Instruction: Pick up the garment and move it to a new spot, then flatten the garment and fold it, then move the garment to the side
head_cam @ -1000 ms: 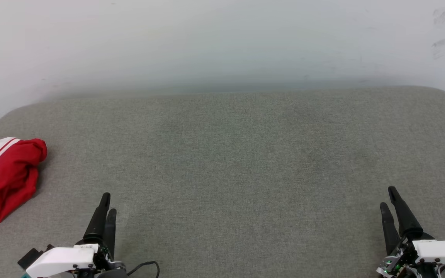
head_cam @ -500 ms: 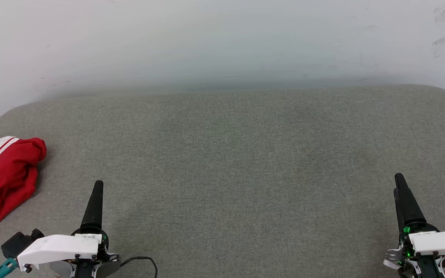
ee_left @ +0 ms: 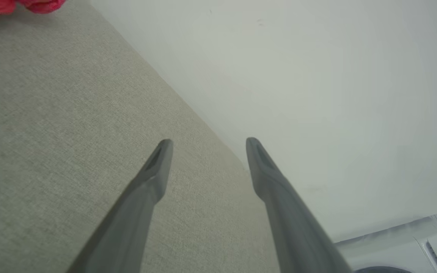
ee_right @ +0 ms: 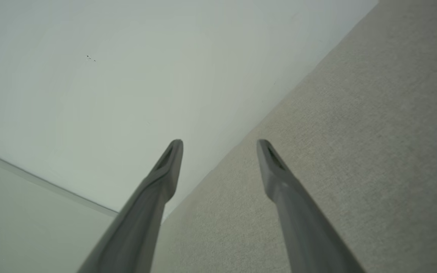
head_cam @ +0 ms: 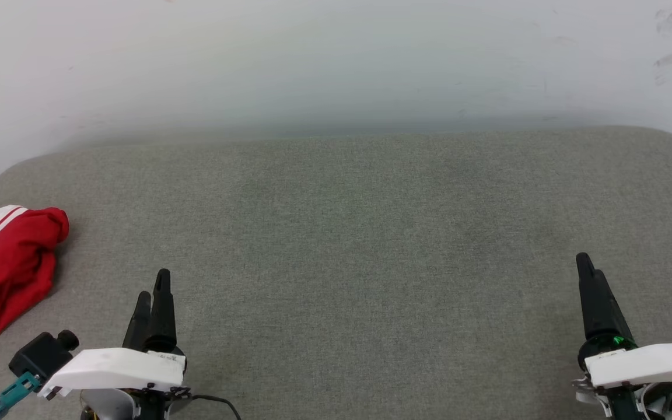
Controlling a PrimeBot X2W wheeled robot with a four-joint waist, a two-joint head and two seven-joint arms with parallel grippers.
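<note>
The red garment (head_cam: 3, 268) lies bunched at the left edge of the grey cushion (head_cam: 371, 233), untouched. The left gripper (head_cam: 153, 284), near it on the right, has turned a little; its jaws are wide and empty. The right gripper (head_cam: 585, 262) waits well off right, jaws wide and empty too. Picking up has not begun, I think.

Plain indoor room: grey upholstered cushion (head_cam: 371, 233), scuffed white wall (head_cam: 312, 58), white appliance (ee_left: 412, 248).

Matt, coarse-woven fabric surface (head_cam: 371, 233); smooth red cloth garment (head_cam: 6, 268) (softly creased)
</note>
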